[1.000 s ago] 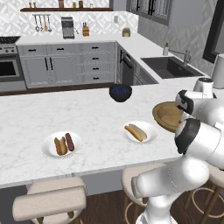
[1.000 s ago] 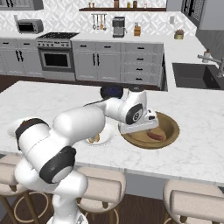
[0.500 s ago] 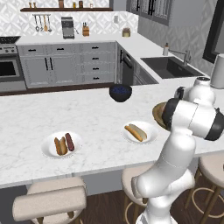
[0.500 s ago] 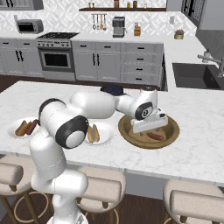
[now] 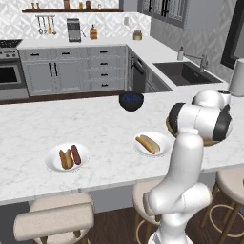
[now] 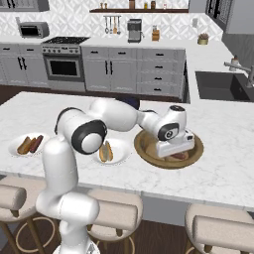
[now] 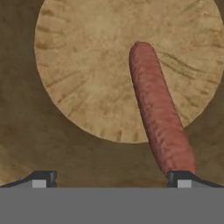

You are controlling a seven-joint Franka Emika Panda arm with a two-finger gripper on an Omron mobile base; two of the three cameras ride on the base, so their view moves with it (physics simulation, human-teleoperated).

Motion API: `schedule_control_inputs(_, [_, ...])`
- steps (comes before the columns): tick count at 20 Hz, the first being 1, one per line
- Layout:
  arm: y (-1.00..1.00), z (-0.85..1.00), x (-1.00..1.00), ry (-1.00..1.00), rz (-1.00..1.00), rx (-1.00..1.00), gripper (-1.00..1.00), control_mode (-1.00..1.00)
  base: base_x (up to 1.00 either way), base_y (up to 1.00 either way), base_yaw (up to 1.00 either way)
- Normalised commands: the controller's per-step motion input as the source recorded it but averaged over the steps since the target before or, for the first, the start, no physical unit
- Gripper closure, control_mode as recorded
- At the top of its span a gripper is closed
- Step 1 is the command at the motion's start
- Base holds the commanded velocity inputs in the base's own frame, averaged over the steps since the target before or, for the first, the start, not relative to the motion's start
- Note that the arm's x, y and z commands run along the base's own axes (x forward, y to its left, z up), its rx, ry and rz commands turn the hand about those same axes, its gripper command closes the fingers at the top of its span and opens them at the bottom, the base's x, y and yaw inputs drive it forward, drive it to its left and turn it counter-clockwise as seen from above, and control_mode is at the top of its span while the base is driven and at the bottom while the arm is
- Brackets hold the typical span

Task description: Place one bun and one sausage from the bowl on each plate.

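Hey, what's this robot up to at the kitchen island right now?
It's serving hot dogs. The far plate already holds a bun and a sausage; the nearer plate has only a bun. The open gripper hangs just over the wooden bowl, above the last sausage, not yet gripping it.

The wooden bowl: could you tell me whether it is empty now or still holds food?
Not empty. The hand view shows one sausage lying on the bowl's floor; the right base view also shows it under the open end effector.
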Motion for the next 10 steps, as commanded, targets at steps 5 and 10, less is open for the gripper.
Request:
schedule_control_inputs(5, [0.00,-0.25,0.08,0.00,0.07,0.00,-1.00,-1.00,0.00,0.00,0.00])
schedule_control_inputs(10, [0.00,0.12,0.07,-0.06,0.08,0.00,-1.00,-1.00,0.00,0.00,0.00])
